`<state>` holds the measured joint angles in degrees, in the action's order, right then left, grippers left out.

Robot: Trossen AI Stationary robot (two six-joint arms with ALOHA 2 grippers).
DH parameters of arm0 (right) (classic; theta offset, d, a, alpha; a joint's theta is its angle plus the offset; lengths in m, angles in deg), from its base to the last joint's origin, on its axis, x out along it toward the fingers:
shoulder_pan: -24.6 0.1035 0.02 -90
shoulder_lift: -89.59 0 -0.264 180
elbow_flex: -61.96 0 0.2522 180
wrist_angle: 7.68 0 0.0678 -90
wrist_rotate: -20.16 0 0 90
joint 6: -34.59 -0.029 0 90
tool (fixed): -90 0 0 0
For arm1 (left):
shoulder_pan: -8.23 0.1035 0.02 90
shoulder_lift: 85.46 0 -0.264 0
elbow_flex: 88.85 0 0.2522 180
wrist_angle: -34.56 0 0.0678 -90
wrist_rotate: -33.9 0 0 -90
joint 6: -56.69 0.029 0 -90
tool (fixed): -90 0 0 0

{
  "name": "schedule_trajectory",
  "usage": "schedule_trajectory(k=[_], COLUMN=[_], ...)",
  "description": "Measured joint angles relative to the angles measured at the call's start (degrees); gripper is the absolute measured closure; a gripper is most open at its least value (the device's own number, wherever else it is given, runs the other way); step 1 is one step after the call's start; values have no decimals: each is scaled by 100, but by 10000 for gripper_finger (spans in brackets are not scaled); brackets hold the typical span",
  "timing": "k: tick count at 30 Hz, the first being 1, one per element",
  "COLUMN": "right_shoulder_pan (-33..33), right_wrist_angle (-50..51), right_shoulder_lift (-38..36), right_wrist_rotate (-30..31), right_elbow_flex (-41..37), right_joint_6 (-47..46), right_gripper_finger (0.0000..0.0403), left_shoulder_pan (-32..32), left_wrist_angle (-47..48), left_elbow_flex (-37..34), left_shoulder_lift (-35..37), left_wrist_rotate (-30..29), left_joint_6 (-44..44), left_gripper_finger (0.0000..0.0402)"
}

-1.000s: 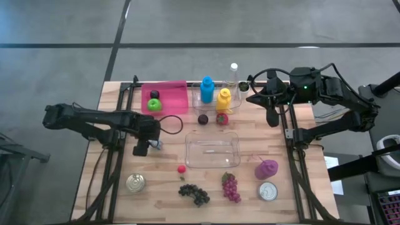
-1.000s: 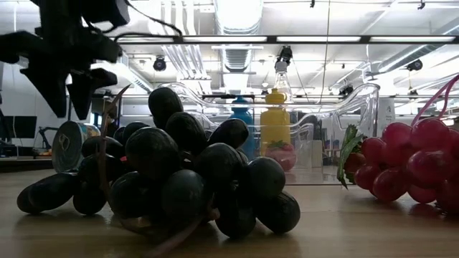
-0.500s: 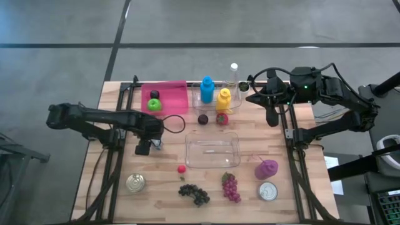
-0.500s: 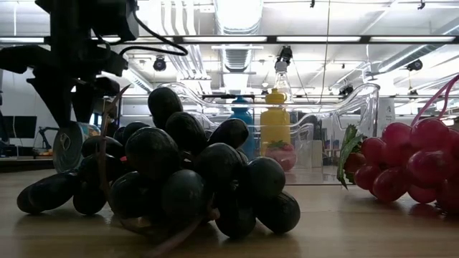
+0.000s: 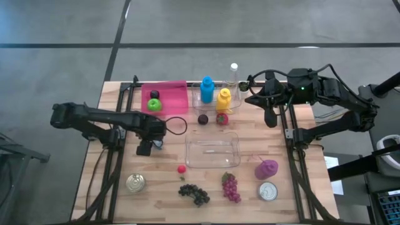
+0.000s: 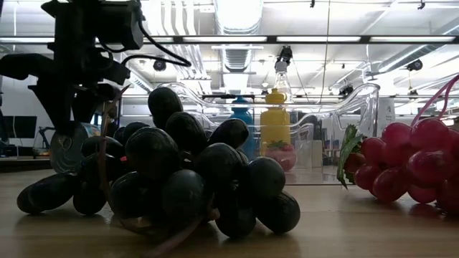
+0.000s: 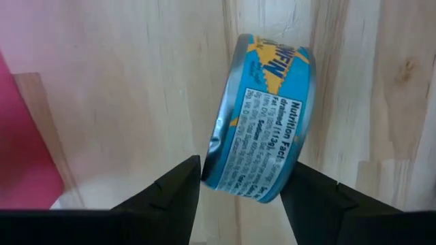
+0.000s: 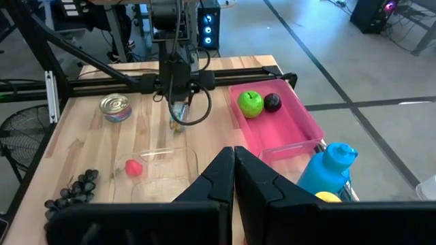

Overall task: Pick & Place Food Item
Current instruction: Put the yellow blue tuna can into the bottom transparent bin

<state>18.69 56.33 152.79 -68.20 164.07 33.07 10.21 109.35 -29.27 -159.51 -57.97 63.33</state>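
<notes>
Pale wood table (image 5: 125, 172) under both arms. Left gripper (image 7: 240, 187) lowers around a blue tuna can (image 7: 262, 119) on edge, left of the clear tub (image 5: 212, 150) and just near of the pink tray (image 5: 167, 95) — its label reads "Nutrition Facts" and "drained (113g", one finger (image 7: 167, 197) on each flat side, half spread. Right gripper (image 8: 234, 178) hangs at the far right — fingers clenched together, holding nothing.

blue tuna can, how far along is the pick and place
Done: nothing looks placed; the clear container appears empty. Now: the left gripper straddles the blue tuna can, not yet gripping it, just above the table. Left: closing on it, lifting, carrying and setting it down. The right gripper waits shut.
</notes>
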Motion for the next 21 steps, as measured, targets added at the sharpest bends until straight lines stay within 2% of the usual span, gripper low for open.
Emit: schedule_trajectory(k=[14,21], right_shoulder_pan=[1,0], right_wrist_angle=[-5,-4], right_shoulder_lift=[0,0], right_wrist_rotate=[-2,-3], right_elbow_flex=[0,0], right_joint_6=[0,0], right_gripper_finger=[394,394], left_shoulder_pan=[-2,-2], left_wrist_angle=[1,-2], left_elbow_flex=[-2,-4], left_shoulder_lift=[-148,-144], left_wrist_rotate=[0,-24], left_joint_6=[-4,-20], left_gripper_finger=[215,260])
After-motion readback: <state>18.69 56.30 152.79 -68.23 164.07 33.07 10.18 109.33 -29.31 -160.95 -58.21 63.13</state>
